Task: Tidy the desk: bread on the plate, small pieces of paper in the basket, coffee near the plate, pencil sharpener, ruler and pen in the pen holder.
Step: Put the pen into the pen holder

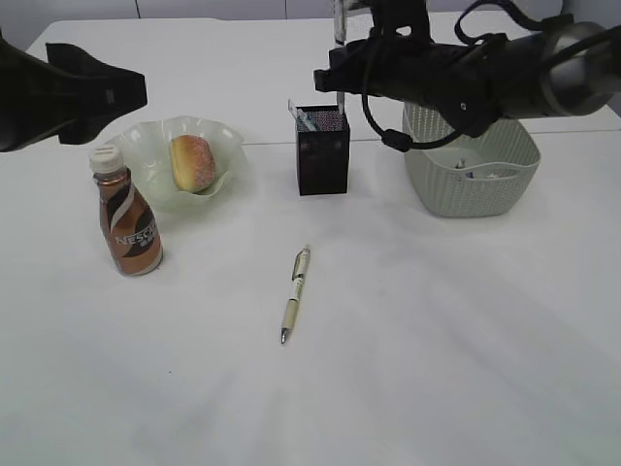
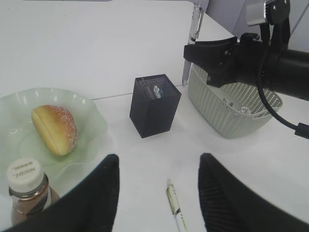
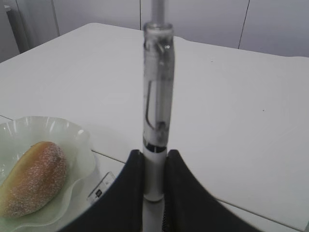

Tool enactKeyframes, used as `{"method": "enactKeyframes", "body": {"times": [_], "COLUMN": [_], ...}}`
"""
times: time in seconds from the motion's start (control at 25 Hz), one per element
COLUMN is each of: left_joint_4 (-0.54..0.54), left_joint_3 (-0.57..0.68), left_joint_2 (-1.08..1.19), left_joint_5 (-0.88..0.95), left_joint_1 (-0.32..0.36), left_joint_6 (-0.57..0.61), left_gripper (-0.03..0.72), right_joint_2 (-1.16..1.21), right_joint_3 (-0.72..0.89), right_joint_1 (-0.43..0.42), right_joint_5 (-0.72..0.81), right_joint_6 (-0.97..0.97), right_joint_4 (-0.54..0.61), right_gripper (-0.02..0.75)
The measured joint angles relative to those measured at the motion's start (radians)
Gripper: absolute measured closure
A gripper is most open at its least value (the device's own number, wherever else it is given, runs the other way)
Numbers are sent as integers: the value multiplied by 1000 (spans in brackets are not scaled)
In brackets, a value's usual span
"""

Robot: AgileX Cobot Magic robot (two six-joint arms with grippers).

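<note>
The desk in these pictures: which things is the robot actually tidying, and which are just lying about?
Part of the job:
bread on the plate
coffee bottle
pen holder
basket
pen on the desk
pen in the right pincer

Just lying about:
nothing visible

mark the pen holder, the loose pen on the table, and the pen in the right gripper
pen holder [image 1: 322, 160], exterior view, front wall of the black mesh box.
loose pen [image 1: 295, 294], exterior view, mid barrel.
held pen [image 3: 158, 96], right wrist view, clear barrel above the fingers.

"NESCAFÉ" is read in white letters on the brown label of the coffee bottle [image 1: 129, 224], just beside the plate [image 1: 228, 146]. Faint print on its cap cannot be made out.
</note>
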Motion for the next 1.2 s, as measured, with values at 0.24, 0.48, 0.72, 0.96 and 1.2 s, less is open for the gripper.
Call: {"method": "enactKeyframes", "body": {"times": [0.24,0.48,0.72,0.96,1.2], "left_joint_4": [0,0,0,0,0], "left_joint_3": [0,0,0,0,0], "left_joint_2": [0,0,0,0,0], "left_joint_5": [0,0,0,0,0], "left_joint_1": [0,0,0,0,0], "left_joint_6": [0,0,0,-1,-1], "left_gripper": [308,308,308,308,308], "right_joint_2": [66,121,169,180,180], "right_joint_3": [-63,-165,-212,-215,-215], "right_joint_1": [-13,-14,-18,-20,-25], "right_joint_5": [-46,-23,8,18,20], "right_joint_6": [4,7,7,7,7], "right_joint_4": [9,9,1,-10,-12], "right_gripper": [661,661,661,660,638]}}
